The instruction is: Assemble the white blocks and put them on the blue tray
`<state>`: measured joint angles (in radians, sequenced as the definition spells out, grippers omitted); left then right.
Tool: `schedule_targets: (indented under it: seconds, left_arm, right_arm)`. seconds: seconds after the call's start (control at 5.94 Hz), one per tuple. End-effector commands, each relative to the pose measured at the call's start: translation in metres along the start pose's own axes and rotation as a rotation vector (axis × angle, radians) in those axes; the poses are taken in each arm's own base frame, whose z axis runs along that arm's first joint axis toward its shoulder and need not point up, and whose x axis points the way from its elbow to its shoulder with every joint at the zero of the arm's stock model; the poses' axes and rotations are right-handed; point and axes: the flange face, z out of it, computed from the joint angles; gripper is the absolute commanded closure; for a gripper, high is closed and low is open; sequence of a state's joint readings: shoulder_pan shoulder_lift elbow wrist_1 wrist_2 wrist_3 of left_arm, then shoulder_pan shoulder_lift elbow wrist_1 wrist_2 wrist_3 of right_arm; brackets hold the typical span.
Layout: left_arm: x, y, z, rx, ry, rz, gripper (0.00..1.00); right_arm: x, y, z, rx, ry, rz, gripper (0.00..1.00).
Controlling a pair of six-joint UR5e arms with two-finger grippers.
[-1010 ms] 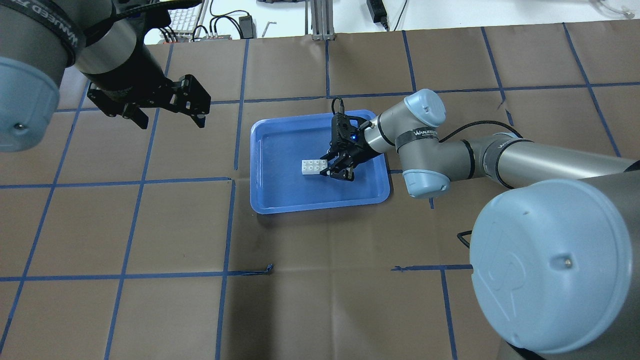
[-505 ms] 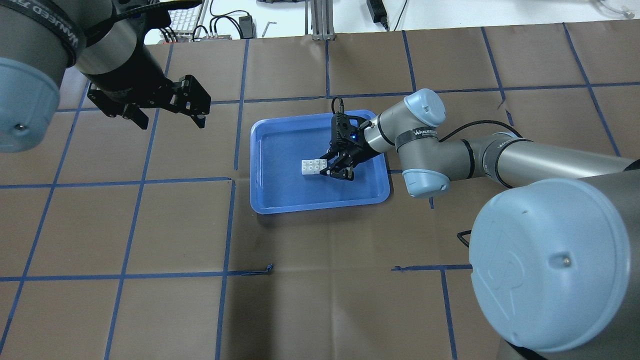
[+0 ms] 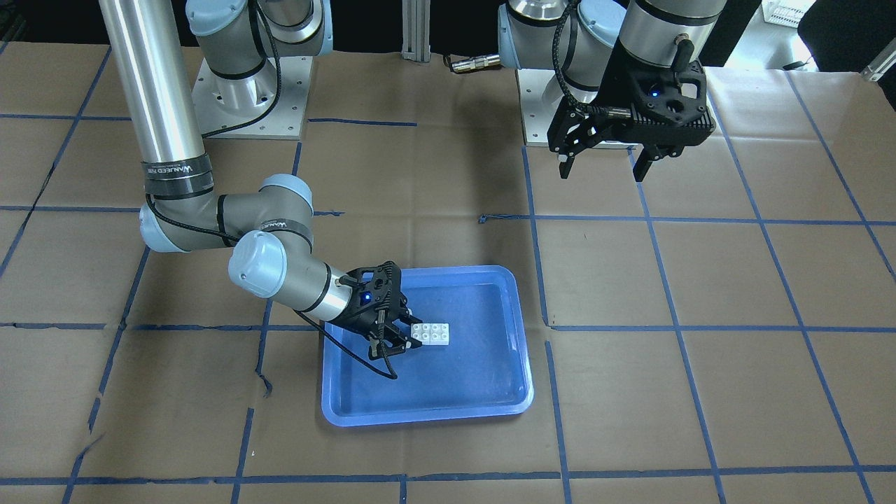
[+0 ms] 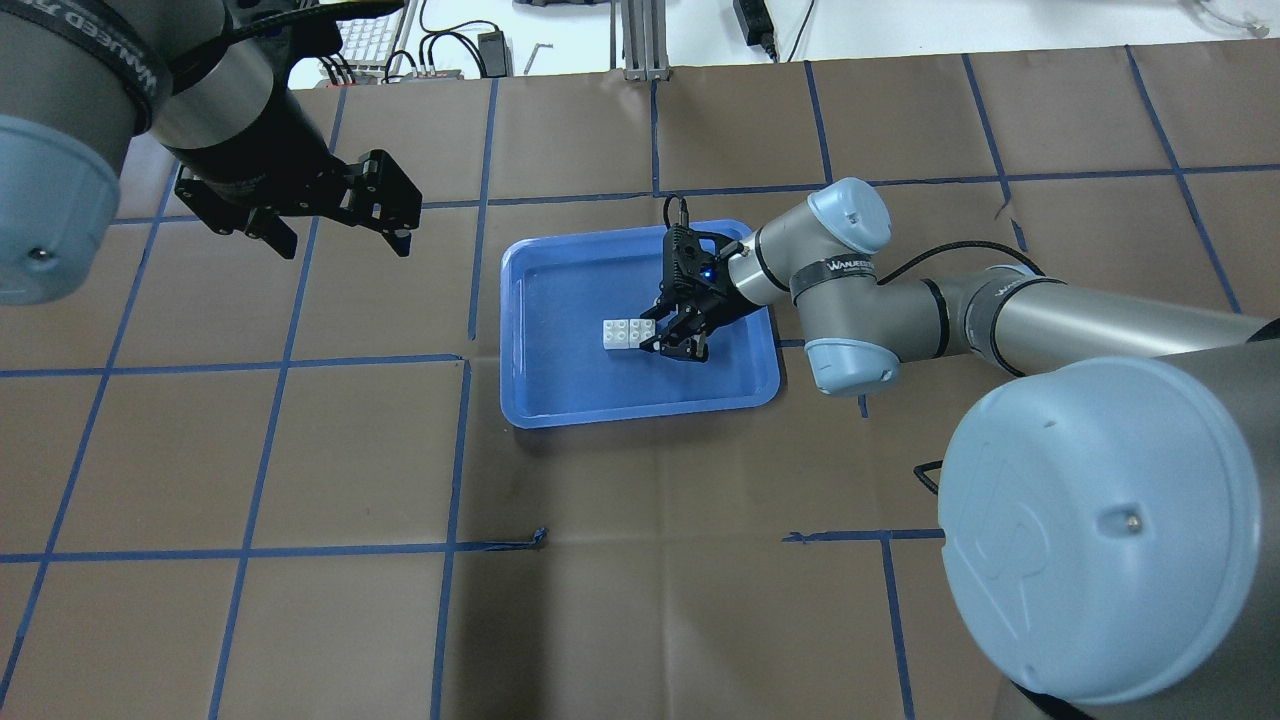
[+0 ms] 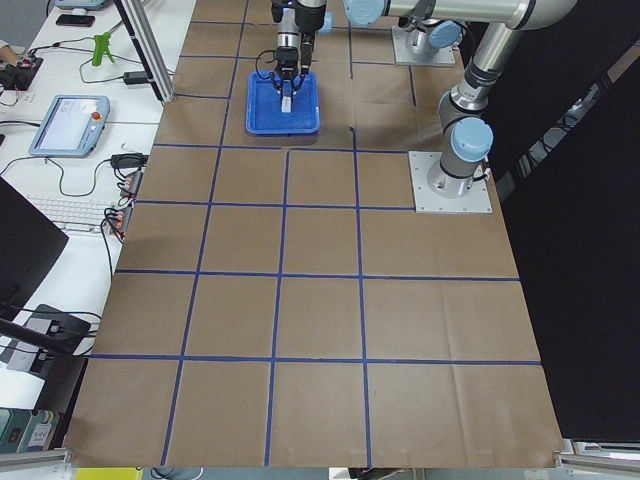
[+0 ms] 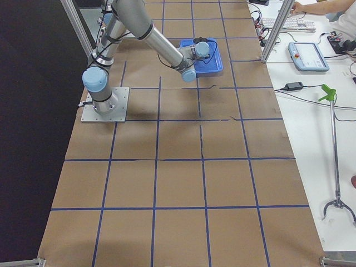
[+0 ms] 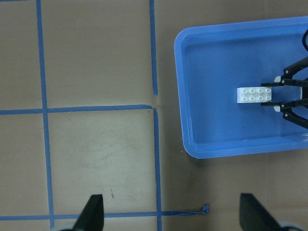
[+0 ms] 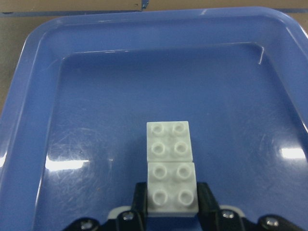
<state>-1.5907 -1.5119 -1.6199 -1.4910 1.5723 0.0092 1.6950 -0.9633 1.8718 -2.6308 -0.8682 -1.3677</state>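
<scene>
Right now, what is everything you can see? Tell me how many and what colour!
blocks: two, white, joined end to end, lying in the tray.
tray: one, blue, middle of the table.
table: one, brown with blue tape lines, under everything.
keyboard: one, white, on the side desk.
left gripper: one, black, open and empty, up above the table, away from the tray.
right gripper: one, black, partly open around one end of the blocks.
</scene>
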Motion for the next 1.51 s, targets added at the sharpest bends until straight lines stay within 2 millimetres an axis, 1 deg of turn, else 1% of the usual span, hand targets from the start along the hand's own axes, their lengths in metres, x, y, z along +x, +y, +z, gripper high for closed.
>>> schedule_targets:
  seconds: [0.0,0.17,0.34,0.5,0.67,0.84,1.01,1.18,1.35]
  left_arm:
    - [0.000,0.000,0.000,0.001,-0.002,0.000,0.01]
    - [0.000,0.000,0.000,0.001,0.000,0.000,0.01]
    - [0.000,0.000,0.000,0.001,0.000,0.000,0.01]
    - [0.000,0.000,0.000,0.001,0.000,0.000,0.01]
    - [0.000,0.000,0.000,0.001,0.000,0.000,0.01]
    - [0.000,0.000,0.000,0.001,0.000,0.000,0.01]
    - [0.000,0.000,-0.001,0.002,-0.002,0.000,0.01]
    - [0.000,0.000,-0.001,0.002,-0.002,0.000,0.01]
    - [0.000,0.000,0.000,0.001,-0.002,0.000,0.01]
  right_arm:
    - [0.000,0.000,0.000,0.000,0.000,0.002,0.51]
    - [0.001,-0.001,-0.001,0.001,0.003,0.002,0.43]
    - [0.003,-0.005,-0.004,0.002,0.010,0.043,0.01]
    - [0.016,-0.014,-0.019,-0.003,0.047,0.112,0.00]
    - [0.034,-0.030,-0.049,-0.037,0.121,0.169,0.00]
    - [0.039,-0.039,-0.074,-0.134,0.180,0.260,0.00]
    - [0.035,-0.048,-0.102,-0.205,0.184,0.330,0.00]
    - [0.038,-0.047,-0.140,-0.322,0.213,0.479,0.00]
    - [0.036,-0.047,-0.167,-0.411,0.223,0.580,0.00]
